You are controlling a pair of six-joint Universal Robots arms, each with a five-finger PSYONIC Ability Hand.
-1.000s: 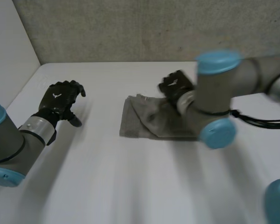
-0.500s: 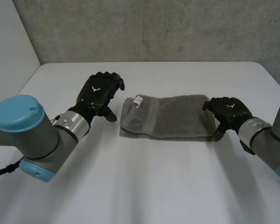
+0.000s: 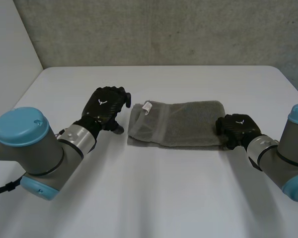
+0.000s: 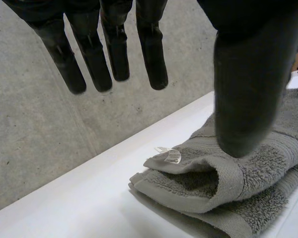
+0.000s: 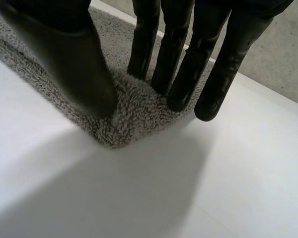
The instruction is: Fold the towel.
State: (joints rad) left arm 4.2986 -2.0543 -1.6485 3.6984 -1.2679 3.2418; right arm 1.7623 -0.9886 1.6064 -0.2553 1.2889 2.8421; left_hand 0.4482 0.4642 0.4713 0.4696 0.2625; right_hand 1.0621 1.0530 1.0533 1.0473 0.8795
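Extending over the near part of the white table (image 3: 149, 198), two grey arms with light-blue caps end in black hands flanking a grey terry towel folded into a long band (image 3: 181, 123), which lies flat across the table's middle. The right hand (image 3: 238, 130) rests on the towel's right near corner: its straight fingers (image 5: 176, 54) stand tip-down on the pile, the outermost just off the cloth's edge, and its thumb (image 5: 74, 59) presses the near edge; nothing is clasped. The left hand (image 3: 105, 105) hovers just beside the left end, fingers (image 4: 114, 49) straight and released, thumb (image 4: 246, 89) above the rolled fold. A small white label (image 3: 147, 106) marks the far left corner. A grey concrete wall (image 3: 164, 29) stands beyond.
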